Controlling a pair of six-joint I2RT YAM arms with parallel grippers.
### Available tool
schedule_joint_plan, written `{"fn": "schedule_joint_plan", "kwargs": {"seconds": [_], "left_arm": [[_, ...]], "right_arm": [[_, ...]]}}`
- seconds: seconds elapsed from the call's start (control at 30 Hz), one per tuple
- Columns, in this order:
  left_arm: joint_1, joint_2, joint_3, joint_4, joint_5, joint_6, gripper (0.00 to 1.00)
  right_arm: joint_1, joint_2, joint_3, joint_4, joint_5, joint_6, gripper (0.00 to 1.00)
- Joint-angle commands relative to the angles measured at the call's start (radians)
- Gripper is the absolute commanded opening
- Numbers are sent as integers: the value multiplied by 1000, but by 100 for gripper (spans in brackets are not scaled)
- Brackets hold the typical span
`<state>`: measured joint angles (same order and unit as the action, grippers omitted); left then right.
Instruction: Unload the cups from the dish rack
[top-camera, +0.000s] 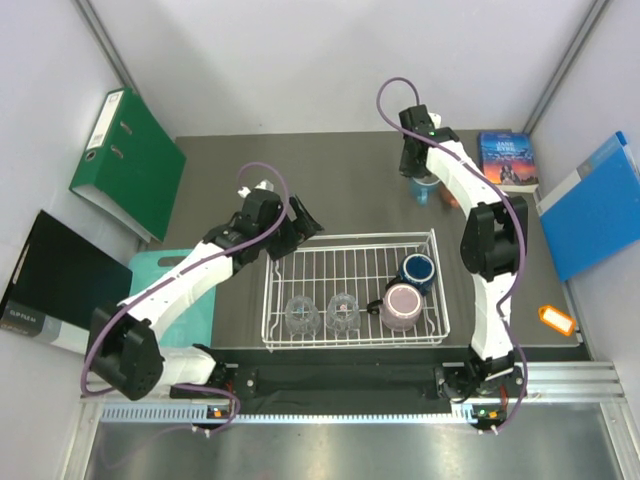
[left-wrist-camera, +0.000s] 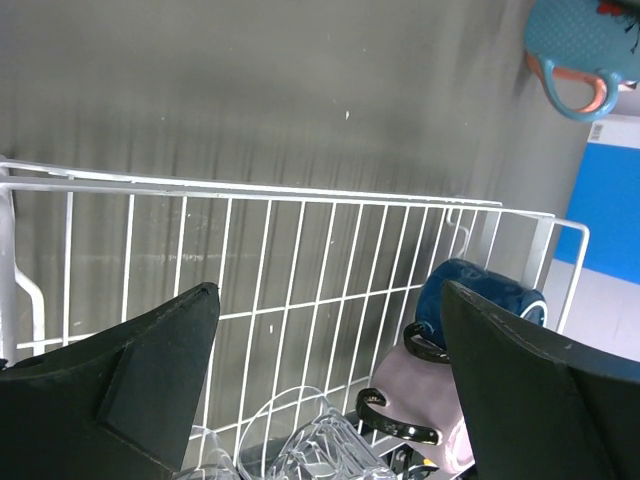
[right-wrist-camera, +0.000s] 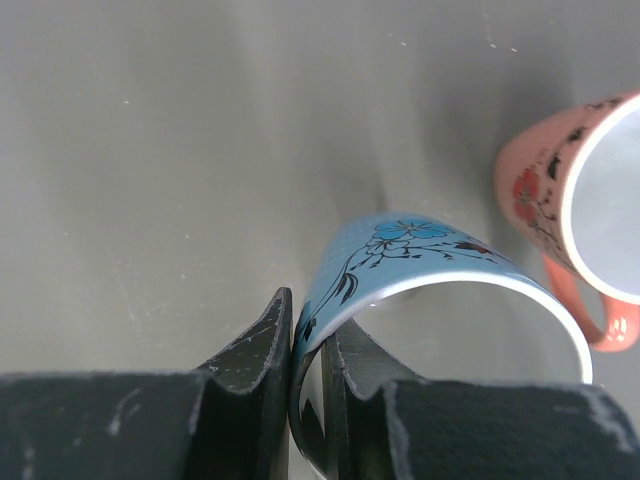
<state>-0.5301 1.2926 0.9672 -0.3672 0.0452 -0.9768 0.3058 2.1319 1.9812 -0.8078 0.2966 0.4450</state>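
The white wire dish rack (top-camera: 350, 238) holds two clear glass tumblers (top-camera: 301, 314) (top-camera: 343, 312), a mauve-pink mug (top-camera: 402, 305) and a dark navy mug (top-camera: 417, 270). My left gripper (top-camera: 300, 225) hovers open over the rack's far left corner, empty. In its wrist view the gripper (left-wrist-camera: 330, 300) looks across the rack (left-wrist-camera: 300, 195) at the navy mug (left-wrist-camera: 470, 290), the pink mug (left-wrist-camera: 420, 390) and a tumbler (left-wrist-camera: 320, 440). My right gripper (right-wrist-camera: 308, 330) is shut on the light blue mug's (right-wrist-camera: 420, 250) rim, one finger inside. The orange mug (right-wrist-camera: 545, 190) stands just beside it.
A green binder (top-camera: 128, 160) and a black folder (top-camera: 55, 280) lie at the left, with a teal cutting board (top-camera: 165, 290) under my left arm. At the right are a book (top-camera: 507, 160), a blue folder (top-camera: 595, 205) and an orange tag (top-camera: 557, 319).
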Motion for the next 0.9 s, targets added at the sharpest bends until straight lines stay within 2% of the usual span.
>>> {"fn": "schedule_joint_plan", "kwargs": {"seconds": [0.0,0.33,0.6,0.63,0.67,0.73,0.77,0.87], "left_arm": [[2,14,37,44,21,23,95],[1,43,53,36,28,41,95],[1,54,57,34,28,49,95],[1,54,57,36,28,47,95],[1,56,57,36,30,47,96],[1,59,56,37,33,47,96],[1,59,57,39,33,47,96],[1,62,56,42,36,47,96]], "right_arm": [[4,3,82,44,-5,-12,0],[4,92,154,12,-8,-12,0],[4,117,142,9,-28,-12,0],[6,115,139,16,-37,-15,3],[4,114,133,21,-45,-15,11],[3,105,114,30,-59,-19,20],[4,103,110,35,-62,-19,30],[4,89,93,44,-66,-19,39]]}}
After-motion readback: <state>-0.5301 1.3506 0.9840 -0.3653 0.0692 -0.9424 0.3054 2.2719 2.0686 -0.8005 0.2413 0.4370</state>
